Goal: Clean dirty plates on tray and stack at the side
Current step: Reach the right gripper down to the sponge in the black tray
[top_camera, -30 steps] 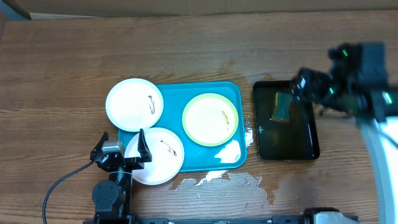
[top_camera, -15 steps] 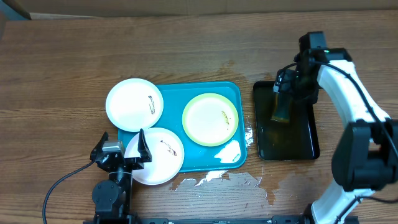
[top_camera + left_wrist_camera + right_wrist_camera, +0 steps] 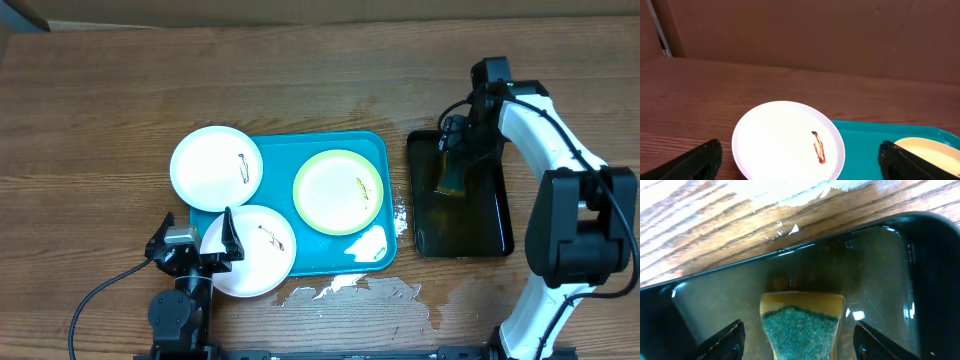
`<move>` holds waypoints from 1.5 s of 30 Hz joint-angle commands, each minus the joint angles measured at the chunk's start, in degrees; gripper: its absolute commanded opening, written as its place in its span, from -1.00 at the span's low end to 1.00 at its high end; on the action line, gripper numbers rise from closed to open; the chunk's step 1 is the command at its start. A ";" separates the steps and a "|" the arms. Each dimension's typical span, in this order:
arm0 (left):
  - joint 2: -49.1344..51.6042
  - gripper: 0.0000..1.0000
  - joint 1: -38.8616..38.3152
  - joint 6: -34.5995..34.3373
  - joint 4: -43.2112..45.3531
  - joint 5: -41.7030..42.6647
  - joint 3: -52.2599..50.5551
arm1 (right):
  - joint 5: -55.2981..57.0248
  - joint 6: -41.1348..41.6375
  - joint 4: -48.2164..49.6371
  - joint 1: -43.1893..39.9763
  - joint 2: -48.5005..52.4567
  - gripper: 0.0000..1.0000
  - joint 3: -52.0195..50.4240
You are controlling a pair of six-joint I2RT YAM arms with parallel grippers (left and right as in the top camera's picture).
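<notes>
The teal tray [image 3: 300,146] carries a yellow-green rimmed plate [image 3: 338,191] with a small smear. One white plate [image 3: 216,166] overlaps the tray's left rim, and another white plate [image 3: 262,255] hangs over its front edge; both are smeared. My left gripper [image 3: 195,240] sits open at the lower plate's left edge. In the left wrist view the far white plate [image 3: 785,142] and the tray [image 3: 865,145] lie ahead of that gripper [image 3: 800,162]. My right gripper [image 3: 801,342] is down in the black tray [image 3: 930,280], open, with a gap between each finger and the green-and-yellow sponge [image 3: 802,330].
The black tray [image 3: 508,215] holds murky water and the sponge [image 3: 452,176], just right of the teal tray. Wet patches [image 3: 350,290] spread over the wooden table in front of both trays. A cardboard wall stands along the back.
My right arm has swung in from the right and come down over the black tray, and its jaws have narrowed towards the sponge. The left arm and the plates have not moved.
</notes>
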 commanded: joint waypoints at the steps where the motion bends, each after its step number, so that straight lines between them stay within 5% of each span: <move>1: -0.50 1.00 0.11 0.85 0.11 0.28 -0.20 | 0.70 0.26 0.42 0.35 0.68 0.40 -0.13; 20: -0.50 1.00 0.11 0.85 0.11 0.28 -0.20 | 0.66 0.26 3.28 0.35 2.80 0.20 -3.87; 22: -0.50 0.99 0.11 0.85 0.11 0.28 -0.20 | 0.68 0.24 3.61 0.35 2.80 0.08 -4.33; 28: -0.50 1.00 0.11 0.85 0.11 0.28 -0.20 | -3.17 0.20 2.38 0.33 2.69 -0.74 -2.14; 30: -0.50 0.99 0.11 0.85 0.11 0.28 -0.20 | -3.63 0.15 1.64 0.33 2.69 -0.85 -1.29; 31: -0.50 1.00 0.11 0.85 0.11 0.28 -0.20 | -3.63 0.04 1.11 0.35 2.67 -0.80 -0.92; 33: -0.50 1.00 0.11 0.85 0.11 0.28 -0.20 | -3.61 0.02 0.20 0.33 2.67 -0.17 -0.46; 35: -0.50 1.00 0.11 0.85 0.11 0.28 -0.20 | -3.63 0.02 -1.27 0.33 2.67 0.05 0.57; 45: -0.50 1.00 0.11 0.85 0.11 0.28 -0.20 | -4.26 0.87 -17.40 0.35 1.44 0.24 6.27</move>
